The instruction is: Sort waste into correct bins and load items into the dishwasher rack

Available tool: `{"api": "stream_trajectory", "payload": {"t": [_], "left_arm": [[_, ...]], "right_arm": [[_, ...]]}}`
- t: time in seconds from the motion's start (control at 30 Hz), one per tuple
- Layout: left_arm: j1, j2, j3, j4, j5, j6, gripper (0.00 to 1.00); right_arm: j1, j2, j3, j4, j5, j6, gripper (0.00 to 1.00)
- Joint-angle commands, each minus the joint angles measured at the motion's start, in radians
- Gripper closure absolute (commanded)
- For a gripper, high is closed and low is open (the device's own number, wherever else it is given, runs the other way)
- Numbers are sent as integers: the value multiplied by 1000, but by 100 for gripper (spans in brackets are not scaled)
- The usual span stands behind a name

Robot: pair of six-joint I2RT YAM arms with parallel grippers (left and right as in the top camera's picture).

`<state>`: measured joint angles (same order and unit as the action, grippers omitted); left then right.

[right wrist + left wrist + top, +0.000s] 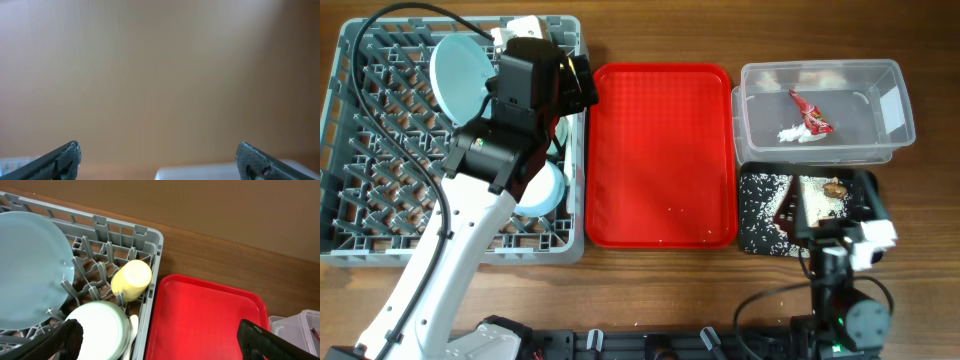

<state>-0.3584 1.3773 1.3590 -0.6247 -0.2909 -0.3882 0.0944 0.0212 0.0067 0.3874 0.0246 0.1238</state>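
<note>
The grey dishwasher rack (380, 200) fills the left side. In it a pale blue plate (468, 72) (30, 270) stands on edge, a yellow cup (131, 280) lies among the pegs, and a pale mint bowl (542, 190) (100, 330) rests beside white cutlery (133, 330). My left gripper (580, 85) (165, 342) hovers open and empty over the rack's right rim. The clear bin (880, 75) holds a red-and-white wrapper (812, 112) and a white tissue (796, 134). Rice scraps (765, 205) lie in the black tray (750, 242). My right gripper (830, 205) (160, 162) is open and empty above that tray.
A flat red tray (660, 150) (205, 320) lies between the rack and the bins. The left arm crosses the rack's front right part. The right wrist view shows mostly blurred tan wall, with a pale edge (220, 172) at the bottom.
</note>
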Motion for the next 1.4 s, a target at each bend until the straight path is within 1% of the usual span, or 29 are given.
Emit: {"api": "stream_trajectory", "payload": {"t": [0.0, 0.07, 0.1, 0.13, 0.2, 1.13, 1.27, 1.37], "left_arm": [[3, 5, -1, 3, -13, -13, 0], [3, 5, -1, 3, -13, -13, 0], [3, 5, -1, 3, -13, -13, 0], [3, 5, -1, 3, -13, -13, 0], [3, 5, -1, 3, -13, -13, 0], [3, 3, -1, 0, -14, -13, 0], [3, -57, -1, -25, -14, -12, 0], [14, -164, -1, -104, -14, -12, 0]], "right_arm": [[-6, -18, -2, -144, -74, -51, 0], [-6, -18, -2, -289, -75, -86, 0], [-6, -18, -2, -389, -76, -128, 0], [-6, -18, -2, -386, -79, -181, 0], [-7, -18, -2, -387, -79, -206, 0], [-7, -18, -2, -386, -79, -203, 0], [-7, -18, -2, -386, -79, -203, 0], [-7, -18, -2, -386, -79, -202, 0]]}}
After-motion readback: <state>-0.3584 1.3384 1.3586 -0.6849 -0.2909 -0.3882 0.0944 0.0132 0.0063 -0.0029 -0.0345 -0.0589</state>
